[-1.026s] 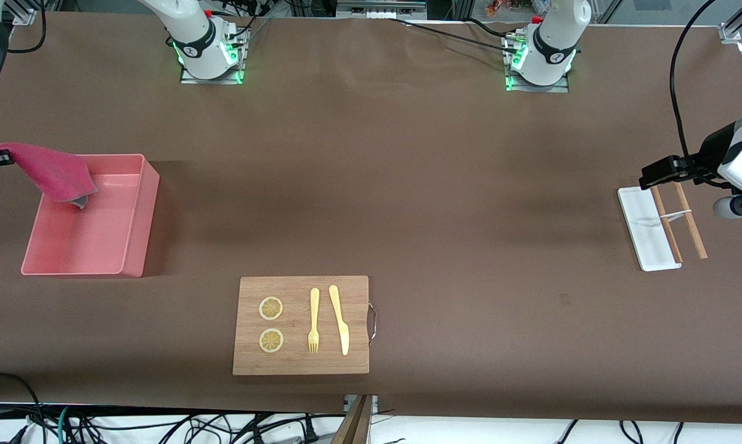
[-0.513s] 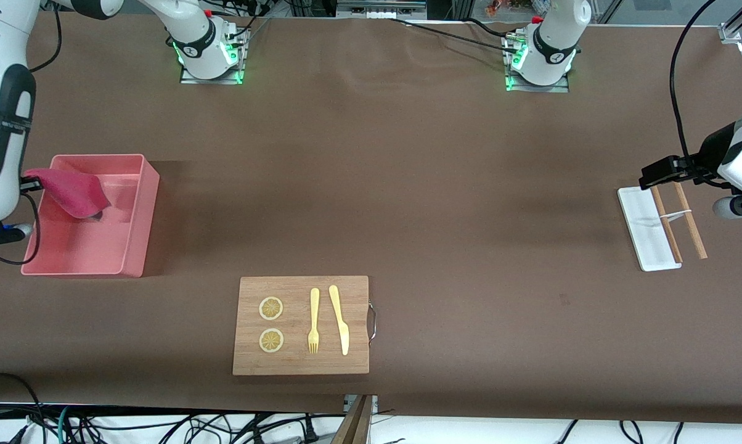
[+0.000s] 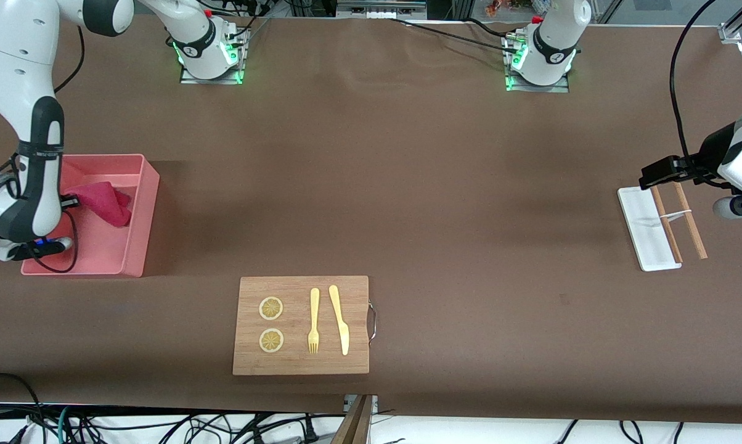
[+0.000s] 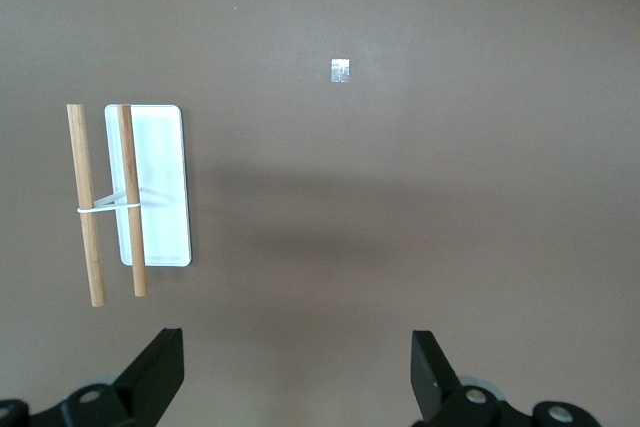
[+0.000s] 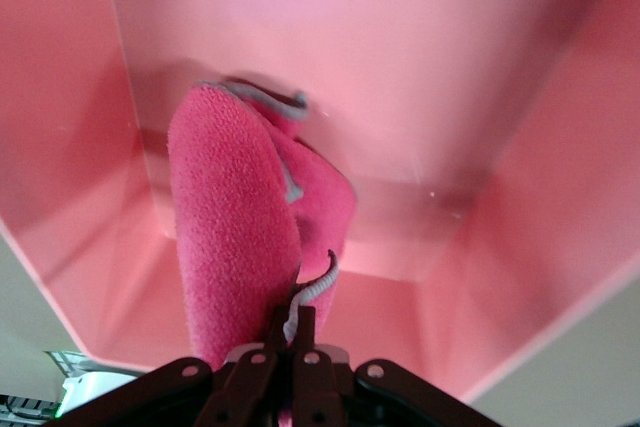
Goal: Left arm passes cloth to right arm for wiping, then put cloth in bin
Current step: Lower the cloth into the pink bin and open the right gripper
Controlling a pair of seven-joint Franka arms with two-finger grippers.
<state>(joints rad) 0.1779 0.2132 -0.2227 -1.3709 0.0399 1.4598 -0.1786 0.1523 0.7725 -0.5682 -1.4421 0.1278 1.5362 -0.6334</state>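
The right gripper point(image 5: 290, 332) pinches the cloth point(image 3: 103, 202) with its fingers pressed together, inside the bin point(image 3: 138, 213) at the right arm's end of the table point(image 3: 408, 185). The cloth's free end hangs from the gripper in the bin. The left gripper point(image 4: 295, 377) waits with its fingers spread over the table near the white tray point(image 4: 160, 187) at the left arm's end.

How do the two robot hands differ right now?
The right gripper is pinched shut on the red cloth, while the left gripper is wide open and holds nothing. The right gripper is down inside the pink bin; the left gripper waits above bare table beside the white tray with two wooden sticks. Both are black two-finger grippers on white arms.
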